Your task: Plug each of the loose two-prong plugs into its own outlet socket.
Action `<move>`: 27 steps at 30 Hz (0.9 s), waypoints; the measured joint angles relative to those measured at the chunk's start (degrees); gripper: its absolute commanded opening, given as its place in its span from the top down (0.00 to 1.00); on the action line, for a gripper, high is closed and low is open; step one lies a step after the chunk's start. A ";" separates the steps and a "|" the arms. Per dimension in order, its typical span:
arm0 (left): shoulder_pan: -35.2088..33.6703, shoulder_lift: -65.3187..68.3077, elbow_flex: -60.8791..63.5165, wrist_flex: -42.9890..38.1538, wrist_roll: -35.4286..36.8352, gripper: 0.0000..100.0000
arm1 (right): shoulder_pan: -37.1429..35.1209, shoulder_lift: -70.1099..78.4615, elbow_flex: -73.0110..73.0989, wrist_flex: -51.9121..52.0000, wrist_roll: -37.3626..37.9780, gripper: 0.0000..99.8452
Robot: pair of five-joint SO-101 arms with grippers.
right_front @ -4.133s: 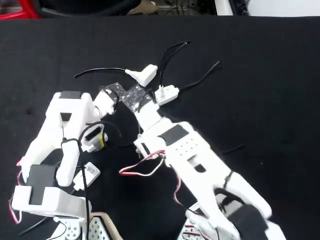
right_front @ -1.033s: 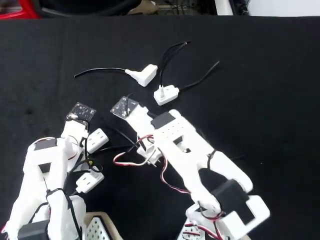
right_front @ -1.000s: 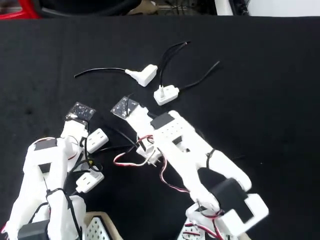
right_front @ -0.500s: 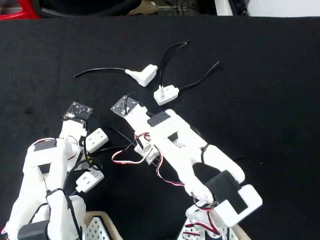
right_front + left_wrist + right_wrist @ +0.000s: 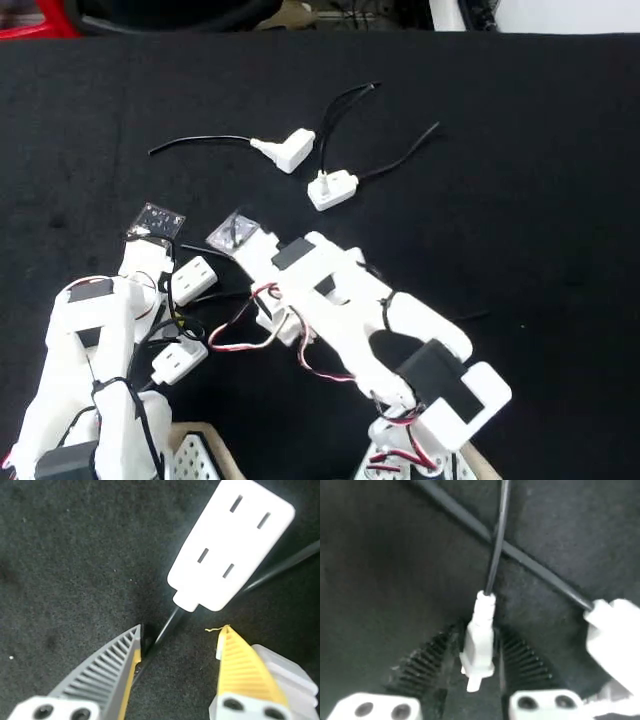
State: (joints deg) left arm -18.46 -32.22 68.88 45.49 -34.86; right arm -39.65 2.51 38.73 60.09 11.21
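My right gripper is shut on a small white two-prong plug, whose black cord runs away from the fingers. In the high view this gripper hangs just beyond a white outlet socket. My left gripper is open above the dark mat. The same socket's four-slot face lies just past its fingertips, and the socket's black cord passes between them. A second socket lies nearer the arm bases. Two white sockets with plugs already in them rest at the back of the mat.
Thin black cords trail from the plugs and sockets across the black mat. A white socket edge sits close beside the right gripper. Red and white servo wires loop off the right arm.
The right arm has drawn back toward its base, carrying the plug away from the two back sockets. The left arm has moved left over its socket.
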 measured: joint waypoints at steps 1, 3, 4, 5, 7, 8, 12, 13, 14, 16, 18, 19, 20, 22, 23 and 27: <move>0.00 0.00 0.00 0.00 0.00 0.77 | -0.18 0.00 0.00 0.26 0.00 0.91; 0.00 0.00 0.00 0.00 0.00 0.77 | -0.18 0.00 0.00 0.35 0.00 0.96; 0.00 0.00 0.00 0.00 0.00 0.77 | -0.26 0.00 0.00 0.35 0.00 0.98; 0.00 0.00 0.00 0.00 0.00 0.77 | -0.26 0.00 0.00 0.35 0.00 0.99; 0.00 0.00 0.00 0.00 0.00 0.77 | -0.18 0.00 0.00 0.35 0.09 0.99; 0.00 0.00 0.00 0.00 0.00 0.77 | -0.18 0.09 0.00 0.35 0.09 0.99; 0.00 0.00 0.00 0.00 0.00 0.77 | -0.18 0.09 0.09 0.70 -0.18 0.99; 0.00 0.00 0.00 0.00 0.00 0.77 | 0.09 0.18 -0.44 1.05 -0.70 0.99; 0.00 0.00 0.00 0.00 0.00 0.77 | 0.88 0.18 -0.70 1.58 -1.67 0.99; 0.00 0.00 0.00 0.00 0.00 0.77 | 2.37 -1.14 -0.70 3.52 -3.87 0.99; 0.00 0.00 0.00 0.00 0.00 0.77 | 2.99 -4.48 -0.53 5.10 -4.13 0.99; 0.00 0.00 0.00 0.00 0.00 0.77 | 2.90 -6.86 0.00 5.71 -4.04 0.99; 0.00 0.00 0.00 0.00 0.00 0.77 | 2.81 -9.58 0.88 6.33 -3.87 0.99; 0.00 0.00 0.00 0.00 0.00 0.77 | 3.16 -16.00 3.08 6.42 -3.87 0.99; 0.00 0.00 0.00 0.00 0.00 0.77 | 3.34 -19.96 4.13 6.59 -3.87 0.99; 0.00 0.00 0.00 0.00 0.00 0.77 | 4.04 -36.40 7.91 6.15 -3.87 0.99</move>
State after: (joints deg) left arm -18.46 -32.22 68.88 45.49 -34.86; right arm -35.60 -33.89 46.64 66.24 7.34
